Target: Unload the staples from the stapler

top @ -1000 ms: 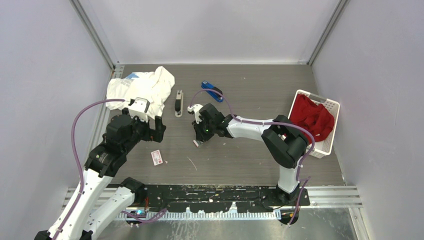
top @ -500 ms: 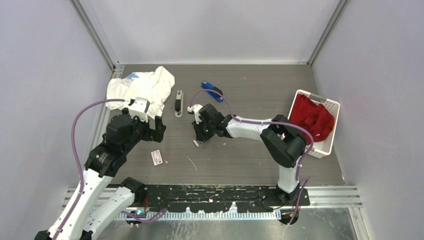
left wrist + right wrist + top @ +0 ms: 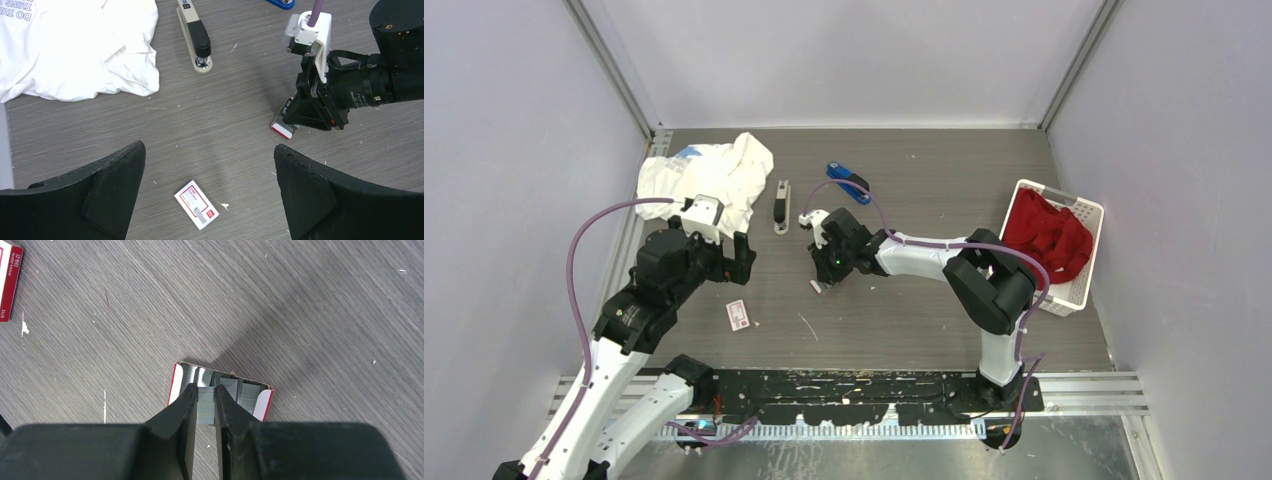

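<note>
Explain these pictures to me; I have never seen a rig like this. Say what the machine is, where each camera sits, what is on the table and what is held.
These are two robot arms bolted at the near edge of a table, each ending in a two-finger gripper. The wide picture is from a fixed camera above and behind them; the other two come from cameras on each wrist, so you see that arm's own fingers. On the table lie a beige-and-black stapler, a white shirt, a small white-and-red box, a blue object, and a white basket holding red cloth. The left gripper is open and holds nothing. The right gripper pinches a strip of staples at an open box tray with more strips in it.
</note>
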